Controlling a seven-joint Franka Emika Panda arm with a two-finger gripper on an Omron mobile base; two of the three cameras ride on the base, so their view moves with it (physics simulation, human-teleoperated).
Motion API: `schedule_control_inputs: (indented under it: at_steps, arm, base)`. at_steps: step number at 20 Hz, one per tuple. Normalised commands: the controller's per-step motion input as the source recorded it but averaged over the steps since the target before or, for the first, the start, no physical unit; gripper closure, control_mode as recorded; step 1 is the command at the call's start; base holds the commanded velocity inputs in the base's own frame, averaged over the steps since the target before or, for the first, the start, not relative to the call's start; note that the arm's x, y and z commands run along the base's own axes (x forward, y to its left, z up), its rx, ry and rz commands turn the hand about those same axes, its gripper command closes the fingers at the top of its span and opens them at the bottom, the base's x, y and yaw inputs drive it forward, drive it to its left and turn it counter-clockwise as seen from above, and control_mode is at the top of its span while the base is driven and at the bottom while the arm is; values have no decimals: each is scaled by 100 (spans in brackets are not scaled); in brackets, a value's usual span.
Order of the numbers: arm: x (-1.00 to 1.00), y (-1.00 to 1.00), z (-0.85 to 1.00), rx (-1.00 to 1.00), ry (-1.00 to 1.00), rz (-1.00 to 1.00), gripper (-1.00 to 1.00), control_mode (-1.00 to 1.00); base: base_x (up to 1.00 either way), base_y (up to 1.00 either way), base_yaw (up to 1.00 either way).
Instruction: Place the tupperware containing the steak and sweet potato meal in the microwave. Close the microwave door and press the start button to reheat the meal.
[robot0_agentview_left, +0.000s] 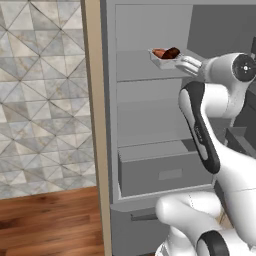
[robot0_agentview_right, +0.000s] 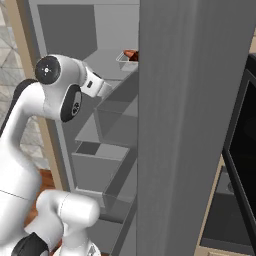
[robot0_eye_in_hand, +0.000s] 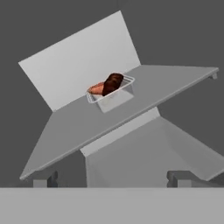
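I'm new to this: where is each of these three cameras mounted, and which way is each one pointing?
Left base view: behind the arm's left, facing fridge-like shelves; the white arm rises lower right toward the tupperware.
Right base view: behind the arm's right, same shelves past a grey door panel; the arm rises lower left.
Hand view: on the hand, looking along the open gripper at the shelf.
Shared: all show the tupperware holding steak and sweet potato.
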Motion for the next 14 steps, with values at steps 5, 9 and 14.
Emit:
schedule_control_inputs:
  at_steps: [5, 9, 14]
  arm:
    - [9, -8, 14, 4, 0, 0, -100, -100]
    - [28, -20, 2, 2, 2, 0, -100, -100]
    - [29, -20, 0, 3, 2, 0, -100, -100]
  base:
    - [0, 0, 0]
    - [0, 0, 0]
    - [0, 0, 0]
